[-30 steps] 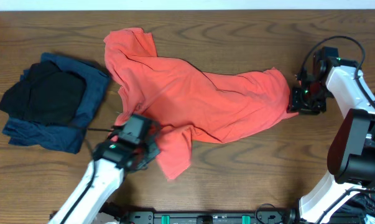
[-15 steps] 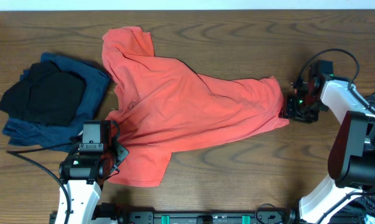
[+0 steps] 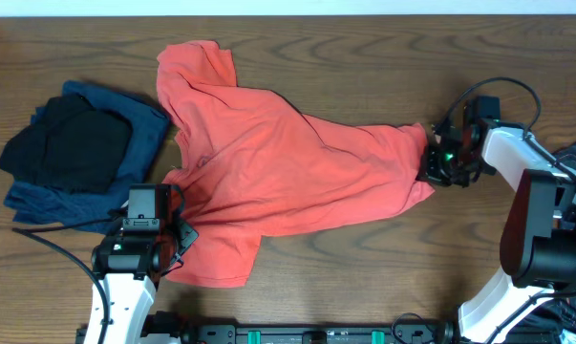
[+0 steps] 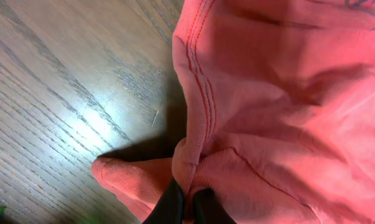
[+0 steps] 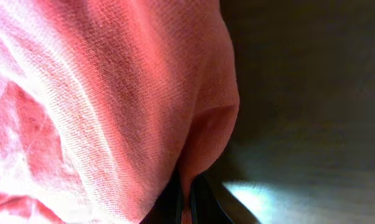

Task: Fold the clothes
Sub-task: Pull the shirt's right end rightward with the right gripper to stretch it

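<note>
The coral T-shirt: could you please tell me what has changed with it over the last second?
The left gripper drew back toward the robot's left, dragging the lower flap of the coral T-shirt out flatter. The right gripper slid slightly left with the shirt's edge. The left jaws stayed shut on the cloth and the right jaws closed on it; the dark garment pile did not move.

Surface: I log a brown wood-grain table (image 3: 364, 277) | Centre: coral-red T-shirt (image 3: 288, 162) spread out, creased | Left: navy garment (image 3: 146, 143) on the wood, black garment (image 3: 73, 148) heaped on it (pile just beside the shirt; contact unclear)
</note>
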Robot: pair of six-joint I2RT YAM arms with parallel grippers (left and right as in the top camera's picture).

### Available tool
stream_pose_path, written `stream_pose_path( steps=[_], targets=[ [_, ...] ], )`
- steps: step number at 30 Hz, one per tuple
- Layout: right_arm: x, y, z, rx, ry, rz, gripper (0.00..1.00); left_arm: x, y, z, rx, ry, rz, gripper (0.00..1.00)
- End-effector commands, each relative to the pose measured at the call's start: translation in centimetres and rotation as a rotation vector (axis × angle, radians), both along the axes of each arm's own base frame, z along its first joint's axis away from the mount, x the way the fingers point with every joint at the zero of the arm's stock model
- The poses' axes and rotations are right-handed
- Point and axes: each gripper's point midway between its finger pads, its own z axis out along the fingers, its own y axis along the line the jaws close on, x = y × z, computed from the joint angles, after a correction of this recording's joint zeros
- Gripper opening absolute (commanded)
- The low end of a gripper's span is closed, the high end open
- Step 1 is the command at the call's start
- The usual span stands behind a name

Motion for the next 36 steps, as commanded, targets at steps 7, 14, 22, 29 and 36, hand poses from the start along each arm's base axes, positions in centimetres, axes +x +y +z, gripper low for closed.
stream_pose_path(
  steps=[7,14,22,29,36],
  targets=[
    [-0.5,-4.6,7.2,-0.175,-0.115,-0.203,0.01,0.1,0.6,0.0,0.034,0.000,-0.001,0.06],
    [-2.7,-7.5,7.9,-0.341,-0.058,-0.290,0.01,0.0,0.6,0.0,0.033,0.000,-0.002,0.06],
    [-3.4,-7.8,7.0,-0.364,-0.011,-0.289,0.01,0.0,0.4,0.0,0.024,0.000,-0.005,0.06],
    [-4.4,-8.2,6.9,-0.397,0.026,-0.284,0.02,0.0,0.4,0.0,0.024,0.000,-0.005,0.06],
    [3.7,-9.0,9.1,-0.387,-0.318,-0.329,0.10,0.8,0.4,0.3,0.023,-0.033,-0.004,0.06]
  ],
)
